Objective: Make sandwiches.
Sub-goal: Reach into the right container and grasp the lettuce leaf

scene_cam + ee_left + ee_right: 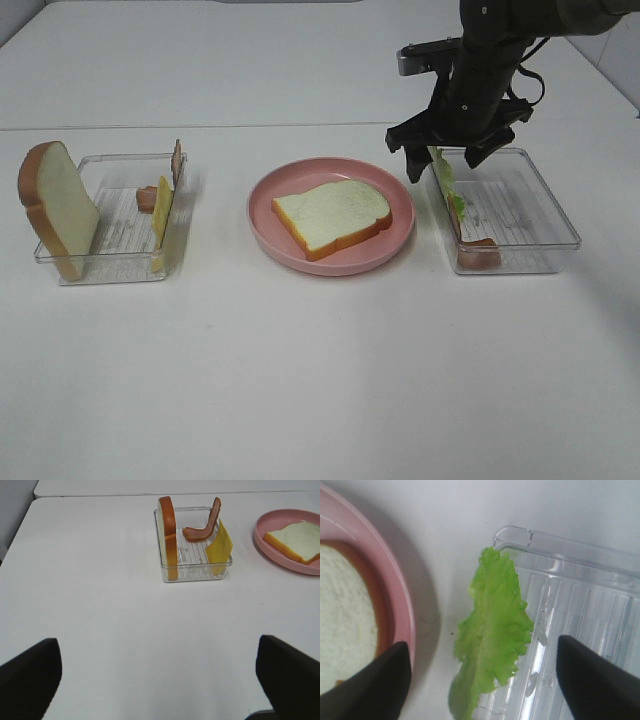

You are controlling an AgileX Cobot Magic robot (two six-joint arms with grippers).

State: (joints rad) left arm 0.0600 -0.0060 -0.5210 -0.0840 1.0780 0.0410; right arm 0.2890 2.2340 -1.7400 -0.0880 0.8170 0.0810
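A single white, brown-crusted toast slice [330,215] lies on the pink plate [268,232]; no stacked sandwich is in view. My right gripper [447,150] is open and hovers over a green lettuce leaf [447,185] that leans on the left wall of the right clear tray [540,215]. In the right wrist view the lettuce [492,630] lies between my spread fingers [370,685], apart from them. A bacon strip [478,250] lies at that tray's near end. My left gripper [157,680] is open and empty over bare table, far from the left tray [195,572].
The left clear tray [110,262] holds an upright toast slice [55,205], a yellow cheese slice [162,210] and bacon [148,197]. The left wrist view shows the same toast [167,535], bacon [202,527], cheese [220,547] and the plate's rim [265,540].
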